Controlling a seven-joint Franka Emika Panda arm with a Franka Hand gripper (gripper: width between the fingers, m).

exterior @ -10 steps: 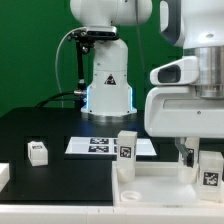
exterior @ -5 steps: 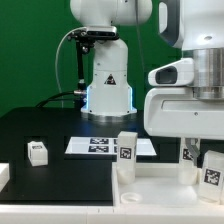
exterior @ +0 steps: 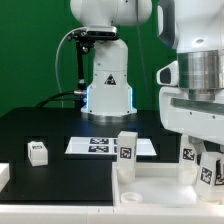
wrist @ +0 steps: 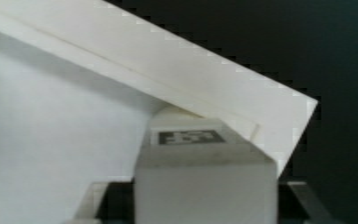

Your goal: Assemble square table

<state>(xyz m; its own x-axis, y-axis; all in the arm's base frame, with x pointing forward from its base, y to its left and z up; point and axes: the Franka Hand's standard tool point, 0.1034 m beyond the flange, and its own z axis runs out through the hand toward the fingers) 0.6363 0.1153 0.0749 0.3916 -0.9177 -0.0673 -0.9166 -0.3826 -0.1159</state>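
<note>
The white square table top lies at the front on the exterior view's right. One tagged white leg stands upright at its back corner. My gripper hangs over the top's right side, shut on a second tagged leg that looks slightly tilted. In the wrist view this leg fills the space between the two dark fingers of the gripper, and its tag faces the camera. The table top's raised rim runs diagonally behind it. A third leg stands alone on the black table at the left.
The marker board lies flat in the middle, in front of the robot base. Part of another white piece shows at the exterior view's left edge. The arm's bulky white body hides the table top's far right corner.
The jaws have closed from wide open onto the leg. The arm has not risen, and the leg has not come up with it.
</note>
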